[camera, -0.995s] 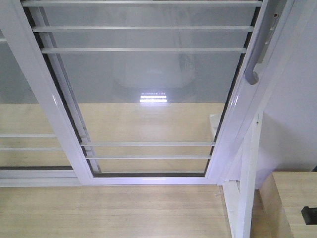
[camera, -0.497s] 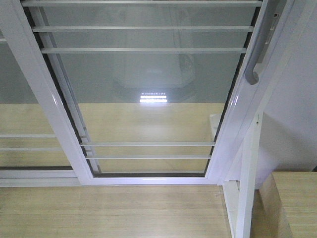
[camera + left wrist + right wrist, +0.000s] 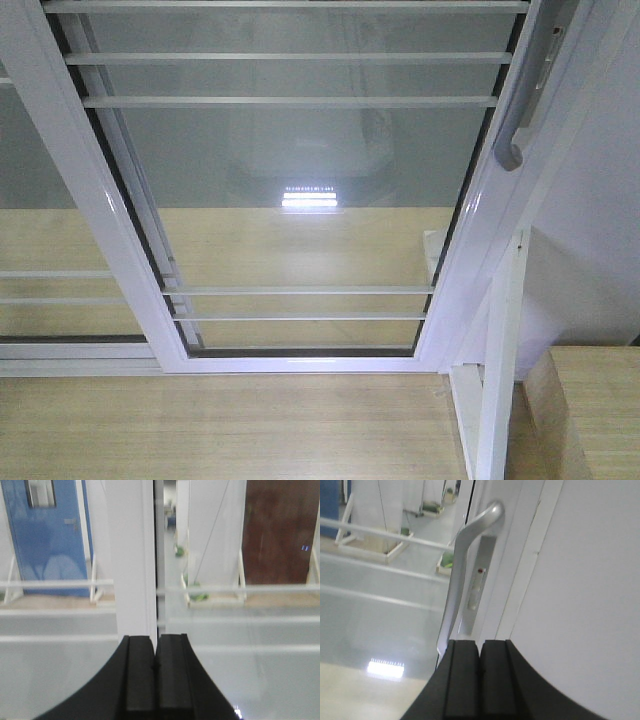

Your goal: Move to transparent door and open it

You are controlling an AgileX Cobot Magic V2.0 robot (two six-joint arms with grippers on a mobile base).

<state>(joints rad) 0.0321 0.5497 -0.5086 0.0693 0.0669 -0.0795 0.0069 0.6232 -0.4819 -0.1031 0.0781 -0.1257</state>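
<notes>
Front view: transparent door (image 3: 300, 170) fills most of the frame, seen from above at an angle. Clear glass in a white frame, thin white horiz. bars grouped near the top and a pair low down. Its curved pale grey handle (image 3: 515, 110) sits on the R stile, upper R of frame, hooked end pointing down. At L, a second white-framed glass panel (image 3: 50, 230) runs behind the door's L stile. Bright light reflection (image 3: 310, 197) mid-glass. Pale wood floor (image 3: 220, 430) lies in front of the btm rail and shows through the glass. White wall (image 3: 600, 230) just R of the door; light wood slab (image 3: 590, 410) at btm R corner.

Left wrist view: left gripper (image 3: 155, 645) at btm ctr, black fingers (image 3: 140, 675) pressed together, nothing between them. Straight ahead is a white vertical stile (image 3: 132, 555) w/ glass either side & horiz. bars (image 3: 55, 584) across. Can't tell which pane is the task door. Through the glass: blue door (image 3: 45, 535) at L, dark brown panel (image 3: 280, 530) at R.

Right wrist view: right gripper (image 3: 480, 650) at btm ctr, fingers together, holding nothing. Handle rises just above the L finger's tip and curves into the stile at top. Its lower end drops out of sight behind that finger, so contact can't be judged. Small latch slot (image 3: 476, 582) w/ a red dot sits on the stile beside the handle.
</notes>
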